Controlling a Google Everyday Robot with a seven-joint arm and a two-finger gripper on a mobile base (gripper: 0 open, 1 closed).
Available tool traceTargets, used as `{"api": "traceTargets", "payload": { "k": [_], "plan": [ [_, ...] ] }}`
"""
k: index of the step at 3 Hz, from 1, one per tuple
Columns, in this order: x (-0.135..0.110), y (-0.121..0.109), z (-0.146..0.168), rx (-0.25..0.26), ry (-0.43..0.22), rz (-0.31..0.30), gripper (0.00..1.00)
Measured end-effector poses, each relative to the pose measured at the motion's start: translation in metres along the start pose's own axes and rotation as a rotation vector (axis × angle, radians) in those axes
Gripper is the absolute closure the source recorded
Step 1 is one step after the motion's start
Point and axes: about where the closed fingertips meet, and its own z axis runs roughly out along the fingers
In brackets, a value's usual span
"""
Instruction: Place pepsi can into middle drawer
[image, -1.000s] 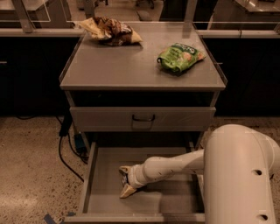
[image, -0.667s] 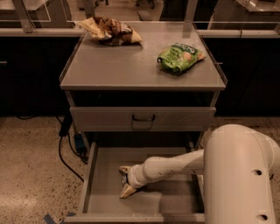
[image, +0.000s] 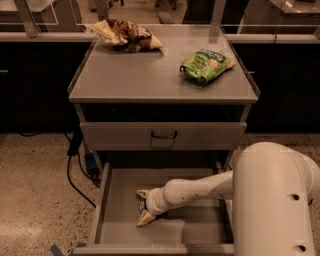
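Note:
The middle drawer (image: 120, 220) is pulled out below the cabinet, a wide shallow grey tray. My gripper (image: 143, 206) reaches into it from the right and sits low over the left-middle of its floor. Its two tan fingers (image: 146, 218) stand on either side of a small dark object, the pepsi can (image: 142, 204), which is mostly hidden by the gripper. The can is down at the drawer floor; I cannot tell if it rests on it.
A green snack bag (image: 205, 65) lies on the cabinet top at the right and a brown-and-yellow snack bag (image: 127, 35) at the back left. A shut drawer front with a dark handle (image: 164, 135) sits above the open drawer. Cables (image: 75, 170) hang at the left.

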Motion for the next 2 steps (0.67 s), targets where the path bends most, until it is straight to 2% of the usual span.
{"api": "traceTargets", "payload": {
  "k": [2],
  "plan": [
    [-0.0001,0.0001,0.0001,0.0,0.0,0.0,0.0]
  ]
}}
